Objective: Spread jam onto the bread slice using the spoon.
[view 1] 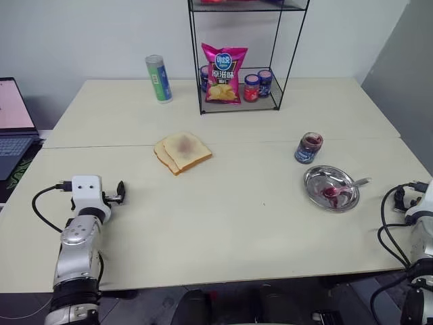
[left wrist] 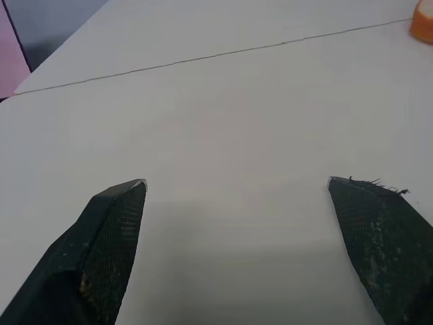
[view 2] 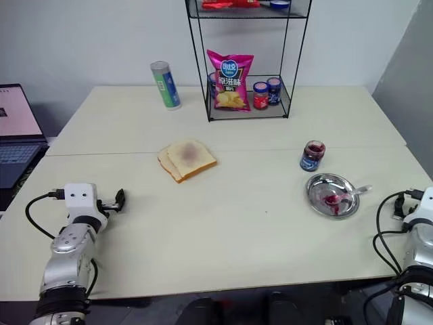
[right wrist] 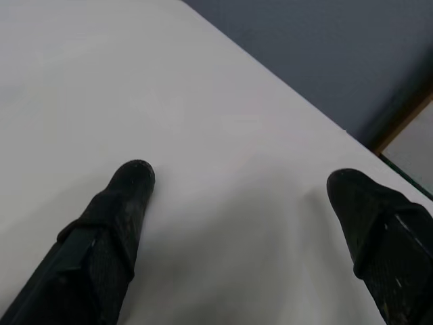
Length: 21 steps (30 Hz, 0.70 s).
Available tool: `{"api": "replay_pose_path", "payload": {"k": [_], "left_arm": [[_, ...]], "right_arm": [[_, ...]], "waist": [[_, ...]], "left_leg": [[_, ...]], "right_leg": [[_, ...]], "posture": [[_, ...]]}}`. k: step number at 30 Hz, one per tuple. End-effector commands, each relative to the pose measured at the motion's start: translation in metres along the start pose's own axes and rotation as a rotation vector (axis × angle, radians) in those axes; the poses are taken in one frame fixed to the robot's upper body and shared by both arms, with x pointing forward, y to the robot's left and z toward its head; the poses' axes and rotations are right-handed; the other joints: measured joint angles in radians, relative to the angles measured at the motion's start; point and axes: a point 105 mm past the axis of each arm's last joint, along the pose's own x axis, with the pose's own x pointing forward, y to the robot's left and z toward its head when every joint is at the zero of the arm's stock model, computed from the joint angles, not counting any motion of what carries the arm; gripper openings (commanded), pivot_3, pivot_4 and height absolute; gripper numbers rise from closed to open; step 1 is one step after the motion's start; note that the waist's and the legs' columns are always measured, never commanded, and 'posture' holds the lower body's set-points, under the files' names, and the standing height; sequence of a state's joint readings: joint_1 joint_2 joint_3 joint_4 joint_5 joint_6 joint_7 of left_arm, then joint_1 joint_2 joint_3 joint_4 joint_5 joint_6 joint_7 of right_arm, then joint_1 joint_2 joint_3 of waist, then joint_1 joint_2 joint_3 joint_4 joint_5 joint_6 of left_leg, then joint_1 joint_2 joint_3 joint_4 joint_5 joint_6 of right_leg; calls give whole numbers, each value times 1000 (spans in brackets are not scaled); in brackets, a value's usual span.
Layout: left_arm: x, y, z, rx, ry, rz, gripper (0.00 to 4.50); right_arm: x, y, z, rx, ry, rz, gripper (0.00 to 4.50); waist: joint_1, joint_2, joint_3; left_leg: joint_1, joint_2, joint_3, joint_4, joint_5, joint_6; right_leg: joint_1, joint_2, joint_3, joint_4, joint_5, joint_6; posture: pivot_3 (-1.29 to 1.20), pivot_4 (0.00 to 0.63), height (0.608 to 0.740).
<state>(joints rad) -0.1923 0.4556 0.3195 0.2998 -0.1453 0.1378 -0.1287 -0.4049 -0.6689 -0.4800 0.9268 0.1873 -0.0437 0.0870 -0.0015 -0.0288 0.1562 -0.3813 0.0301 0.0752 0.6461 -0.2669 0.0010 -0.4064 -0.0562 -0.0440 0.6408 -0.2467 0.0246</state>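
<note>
Pink glossy crisp bag [view 1: 224, 73], upright on bottom shelf of black wire rack [view 1: 237, 108] at tabletop's far edge: white Chinese characters across upper front, round blue brand badge above them; characters too small to read for certain. Green-and-grey cylindrical can [view 1: 158, 79], standing near far edge beside rack: blue label panel, lettering illegible. Blue-lidded jars with red or blue labels [view 1: 252, 88] on same shelf: label print unreadable. No other legible text.

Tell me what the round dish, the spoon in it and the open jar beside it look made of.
Dish: polished steel by its mirror-like shine. Spoon: silvery metal, probably steel too. Open jar: clear glass, seemingly, as the dark jam shows through above a blue label.
</note>
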Motion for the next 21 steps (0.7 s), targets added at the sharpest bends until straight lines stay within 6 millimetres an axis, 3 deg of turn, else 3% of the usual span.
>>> {"api": "replay_pose_path", "payload": {"k": [1,3,4,6,9,11,12,14,16,17,21], "left_arm": [[1,-5,-13,6,51,-7,4500],[1,-4,-15,7,56,-3,4500],[0,-4,-12,4,40,-8,4500],[0,2,4,-2,-13,-3,4500],[2,3,15,-1,-44,-3,4500],[5,-1,26,22,-80,-37,4500],[6,-6,38,23,-118,-76,4500],[8,-14,66,43,-208,-155,4500],[3,-29,94,141,-292,-290,4500],[3,-37,110,166,-322,-362,4500],[2,-66,152,202,-356,-616,4500]], "right_arm": [[1,-14,7,1,-29,-46,4451],[0,-15,11,6,-47,-57,4451],[-4,-15,22,15,-95,-55,4451],[-26,-16,64,15,-243,-35,4451],[-51,-22,86,9,-285,-29,4451],[-64,-29,113,-5,-350,-28,4451],[-76,-32,138,-28,-431,-8,4451],[-94,-29,170,-36,-518,55,4451],[-109,-10,186,14,-546,188,4451],[-120,11,192,45,-547,316,4451],[-169,95,183,109,-427,800,4451]], "waist": [[3,0,0],[3,0,0],[4,1,0],[8,4,1],[8,10,2],[6,9,3],[6,9,3],[6,8,6],[6,4,8],[6,1,10],[3,-5,13]], "left_leg": [[0,0,0,0,0,0],[0,0,0,0,0,1],[0,0,0,0,0,1],[0,0,0,0,0,1],[-4,1,0,-2,0,-1],[-4,1,0,-1,0,-1],[-4,1,0,-1,0,-1],[-4,1,1,-1,0,-1],[-5,1,0,0,0,-1],[-5,2,0,-1,0,-1],[-6,4,-2,0,1,-2]], "right_leg": [[0,0,0,0,0,0],[0,0,0,0,0,1],[0,0,0,0,0,1],[-1,0,0,1,0,1],[-5,0,1,3,-1,3],[-6,0,0,3,-1,3],[-6,0,0,3,-1,4],[-6,0,0,2,-1,4],[-7,1,0,3,-1,3],[-7,2,0,3,-1,3],[-6,4,-2,3,-1,3]], "posture": [[0,150,740],[0,150,740],[0,150,740],[0,150,740],[0,150,740],[0,150,740],[0,150,740],[0,150,740],[0,150,740],[0,150,740],[0,150,740]]}}
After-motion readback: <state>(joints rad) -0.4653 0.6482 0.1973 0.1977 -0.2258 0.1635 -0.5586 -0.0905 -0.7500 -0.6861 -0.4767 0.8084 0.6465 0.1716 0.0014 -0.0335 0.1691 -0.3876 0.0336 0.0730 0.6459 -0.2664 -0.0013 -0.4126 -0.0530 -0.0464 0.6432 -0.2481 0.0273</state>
